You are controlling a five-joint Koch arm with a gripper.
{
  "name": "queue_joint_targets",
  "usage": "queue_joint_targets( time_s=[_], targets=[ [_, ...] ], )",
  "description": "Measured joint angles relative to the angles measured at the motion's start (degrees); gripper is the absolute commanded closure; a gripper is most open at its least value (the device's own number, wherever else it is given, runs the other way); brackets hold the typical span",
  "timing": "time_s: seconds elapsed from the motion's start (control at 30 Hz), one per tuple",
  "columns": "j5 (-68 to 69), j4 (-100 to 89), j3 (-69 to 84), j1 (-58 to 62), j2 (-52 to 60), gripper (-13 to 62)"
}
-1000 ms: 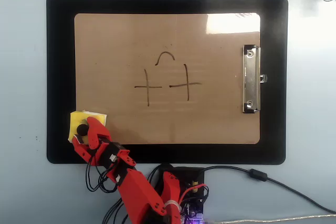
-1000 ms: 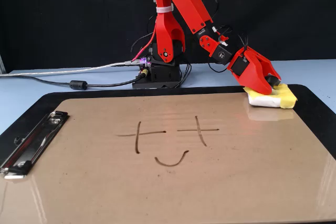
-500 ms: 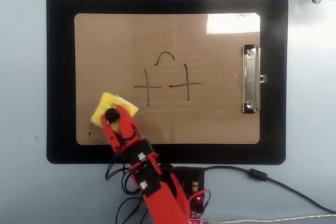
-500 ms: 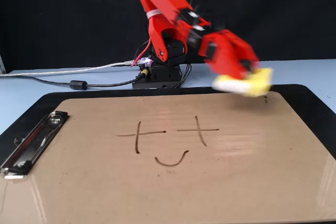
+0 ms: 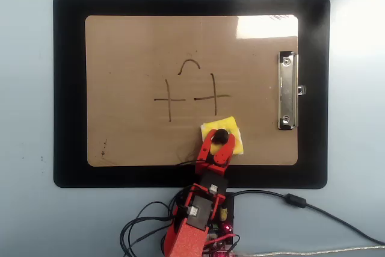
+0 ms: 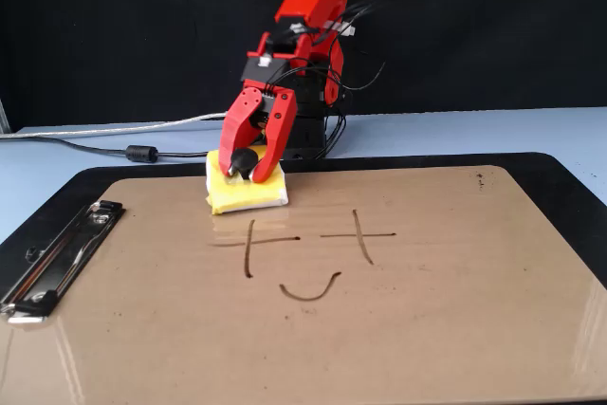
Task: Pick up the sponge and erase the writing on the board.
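Pickup done: gripper (image 6: 253, 165) clenched on sponge (image 6: 246, 191) knob, pad over board (image 5: 132, 40) just near-side of writing (image 5: 191, 91) in overhead view, below the right cross. Next: press flat, sweep across strokes, none erased yet

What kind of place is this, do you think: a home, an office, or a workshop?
Most likely a hobbyist's tabletop test bench, not a factory. A small red arm's hand holds a yellow sponge on a clipboard over a black mat, with loose cables and a black backdrop behind.
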Motion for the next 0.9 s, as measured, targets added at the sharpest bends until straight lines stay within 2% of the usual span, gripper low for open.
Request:
queue_joint_targets(
  time_s=[0.13, 0.27, 0.33, 0.4, 0.47, 0.53, 0.6, 0.7, 0.8, 0.87, 0.9],
  targets=[
    [-9.1, -17.1, -1.4, -2.3, -14.2, 57.3],
    [-10.8, -22.4, -22.7, -9.2, -38.7, 57.3],
    [-11.1, -24.9, -25.9, -9.8, -45.4, 57.3],
    [-11.1, -23.7, -22.1, -10.2, -40.2, 57.3],
    [-11.1, -17.2, -12.4, -9.6, -28.2, 57.3],
    [-10.7, -9.9, -9.1, -10.0, -17.0, 57.3],
    [-10.7, -9.0, -7.6, -10.2, -14.2, 57.3],
    [-10.7, -9.7, -11.0, -10.0, -20.3, 57.3],
    [-11.1, -17.5, -26.4, -11.7, -40.4, 57.3],
    [-11.2, -24.2, -31.7, -11.7, -49.0, 57.3],
    [-11.2, -25.8, -31.6, -11.8, -49.0, 57.3]
  ],
)
